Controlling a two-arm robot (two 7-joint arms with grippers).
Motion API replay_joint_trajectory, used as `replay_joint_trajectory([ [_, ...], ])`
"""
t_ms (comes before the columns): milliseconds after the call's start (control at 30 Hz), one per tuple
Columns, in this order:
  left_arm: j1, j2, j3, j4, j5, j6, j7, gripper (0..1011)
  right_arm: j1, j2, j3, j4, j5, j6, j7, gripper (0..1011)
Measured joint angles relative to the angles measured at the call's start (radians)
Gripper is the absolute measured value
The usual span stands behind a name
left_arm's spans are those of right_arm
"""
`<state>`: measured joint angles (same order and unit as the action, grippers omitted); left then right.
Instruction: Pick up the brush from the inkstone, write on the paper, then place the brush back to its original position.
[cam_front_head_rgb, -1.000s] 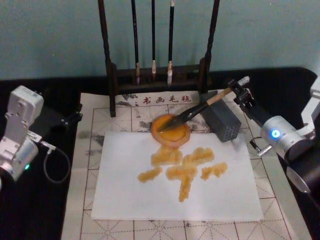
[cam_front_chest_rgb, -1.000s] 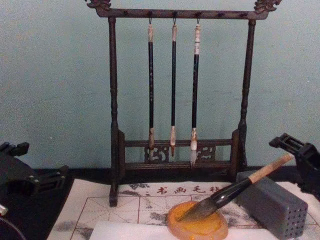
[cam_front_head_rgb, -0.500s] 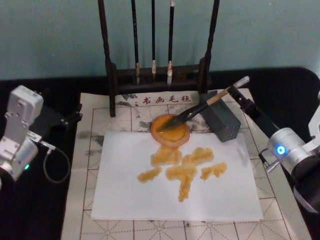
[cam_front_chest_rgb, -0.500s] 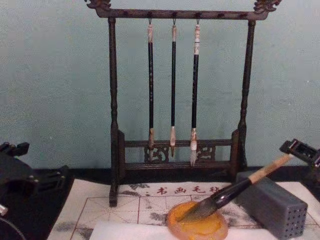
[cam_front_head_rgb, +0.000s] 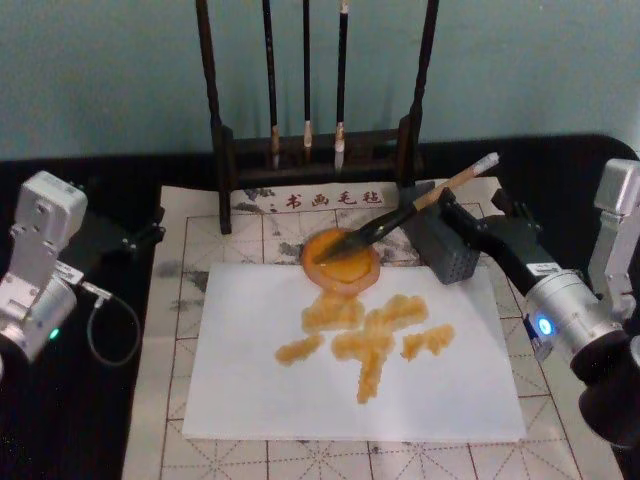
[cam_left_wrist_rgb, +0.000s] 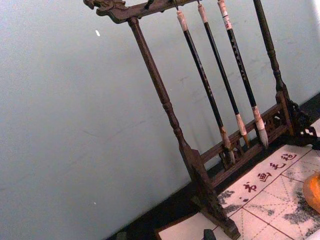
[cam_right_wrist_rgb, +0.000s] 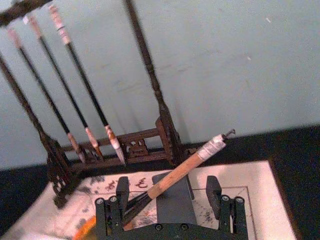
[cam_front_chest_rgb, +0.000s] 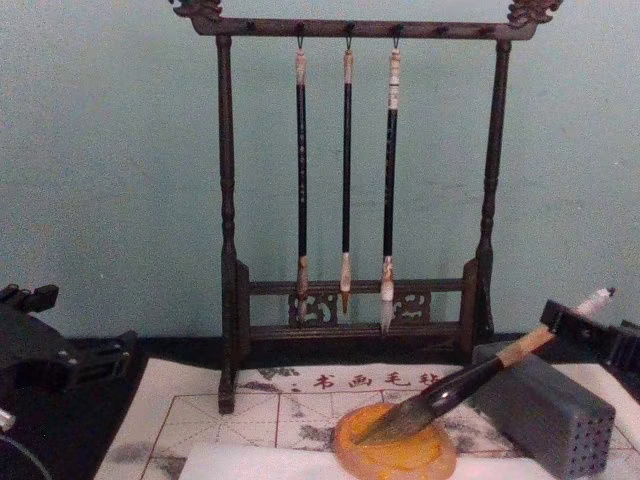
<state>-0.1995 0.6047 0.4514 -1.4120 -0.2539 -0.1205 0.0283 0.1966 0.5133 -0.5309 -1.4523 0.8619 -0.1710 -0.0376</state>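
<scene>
The thick calligraphy brush with tan bamboo handle, white end and black lower section (cam_front_head_rgb: 415, 206) is seen lying tilted, its dark tuft resting in the round glossy orange-amber inkstone dish (cam_front_head_rgb: 341, 258) and its handle propped on the grey rectangular block with small holes (cam_front_head_rgb: 440, 243). The plain white paper sheet (cam_front_head_rgb: 240, 380) lies just in front of the dish on the cream mat with red grid lines (cam_front_head_rgb: 190, 240) — amber strokes are already laid across its centre. So the writing is judged done and the brush is back in place; only clearing away appears left.

The right gripper (cam_right_wrist_rgb: 169, 186) is placed at the handle's upper part, fingers spread to either side of the bamboo w/ a gap visible on both sides in the right wrist view; nothing is pinched. The left gripper (cam_front_head_rgb: 150, 232) is parked at the left mat edge, well apart from the work; it is spread open.

Risks from here:
- One finger (cam_right_wrist_rgb: 121, 186) sits close beside the handle — a sideways shift could knock it, so the brush may roll off the block or lever its tuft out of the dish.
- A wet tuft dragged out would smear the paper.
- The block could be nudged, dropping the handle.
- The dark wooden brush rack with three thin hanging brushes (cam_front_chest_rgb: 345, 180) stands just behind; a high swing could clip it.
</scene>
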Motion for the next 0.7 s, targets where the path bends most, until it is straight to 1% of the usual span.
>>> replay_joint_trajectory([
  [33, 0.000, 0.000, 0.000, 0.000, 0.000, 0.000, 0.000, 1001, 0.001, 0.005, -0.011, 0.001, -0.042, -0.010, -0.009, 1000],
  [133, 0.000, 0.000, 0.000, 0.000, 0.000, 0.000, 0.000, 1001, 0.003, 0.013, -0.031, 0.003, -0.113, -0.025, -0.022, 1000],
  [167, 0.000, 0.000, 0.000, 0.000, 0.000, 0.000, 0.000, 1001, 0.004, 0.021, -0.044, 0.003, -0.158, -0.032, -0.028, 1000],
  [267, 0.000, 0.000, 0.000, 0.000, 0.000, 0.000, 0.000, 1001, 0.007, 0.032, -0.063, 0.004, -0.224, -0.037, -0.037, 1000],
  [300, 0.000, 0.000, 0.000, 0.000, 0.000, 0.000, 0.000, 1001, 0.009, 0.038, -0.074, 0.005, -0.266, -0.040, -0.044, 1000],
  [367, 0.000, 0.000, 0.000, 0.000, 0.000, 0.000, 0.000, 1001, 0.012, 0.042, -0.083, 0.007, -0.306, -0.042, -0.054, 1000],
  [400, 0.000, 0.000, 0.000, 0.000, 0.000, 0.000, 0.000, 1001, 0.014, 0.046, -0.091, 0.009, -0.345, -0.044, -0.066, 1000],
  [500, 0.000, 0.000, 0.000, 0.000, 0.000, 0.000, 0.000, 1001, 0.017, 0.049, -0.102, 0.014, -0.394, -0.045, -0.080, 1000],
  [533, 0.000, 0.000, 0.000, 0.000, 0.000, 0.000, 0.000, 1001, 0.019, 0.051, -0.109, 0.018, -0.426, -0.045, -0.088, 1000],
  [567, 0.000, 0.000, 0.000, 0.000, 0.000, 0.000, 0.000, 1001, 0.020, 0.051, -0.112, 0.021, -0.439, -0.045, -0.092, 1000],
  [600, 0.000, 0.000, 0.000, 0.000, 0.000, 0.000, 0.000, 1001, 0.022, 0.052, -0.116, 0.024, -0.461, -0.045, -0.098, 1000],
  [700, 0.000, 0.000, 0.000, 0.000, 0.000, 0.000, 0.000, 1001, 0.022, 0.052, -0.116, 0.025, -0.462, -0.045, -0.099, 1000],
])
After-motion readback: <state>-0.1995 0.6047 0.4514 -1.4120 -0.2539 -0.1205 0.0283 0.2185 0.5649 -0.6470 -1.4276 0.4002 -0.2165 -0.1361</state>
